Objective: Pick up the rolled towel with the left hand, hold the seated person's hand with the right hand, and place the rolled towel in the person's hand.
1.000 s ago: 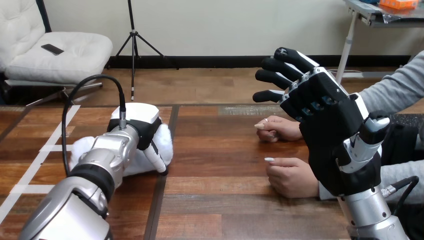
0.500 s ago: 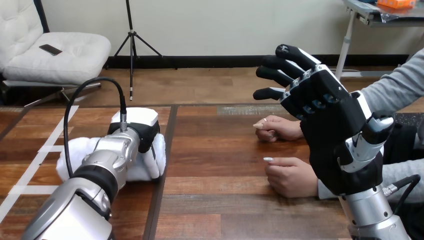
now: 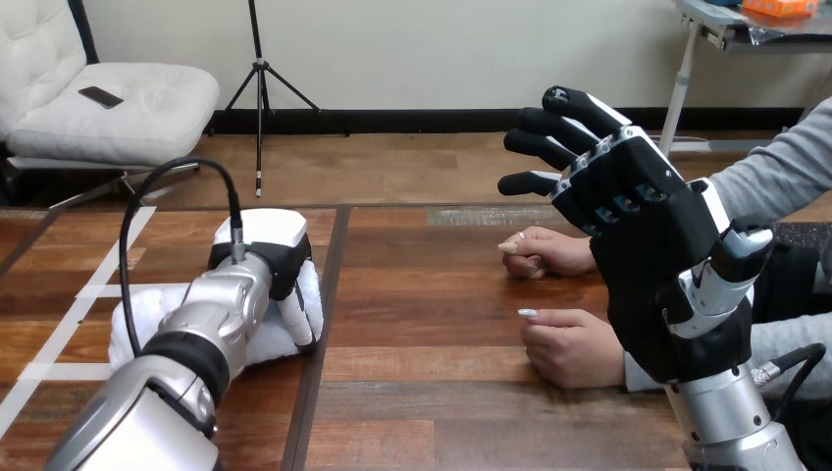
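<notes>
The left hand [image 3: 267, 245] lies on top of the one rolled towel [image 3: 147, 312], with its fingers bent down around the towel's right end (the grip is still closing, though the forearm hides part of it). The towel rests on the left part of the wooden table [image 3: 432, 392]. The right hand [image 3: 643, 235] is raised above the table, fingers straight and spread, holding nothing. Two hands of the person rest on the table near it: the person's far hand [image 3: 549, 251] and the person's near hand [image 3: 574, 345].

Left hand [image 3: 267, 247] is closing round rolled towel [image 3: 147, 312].
</notes>
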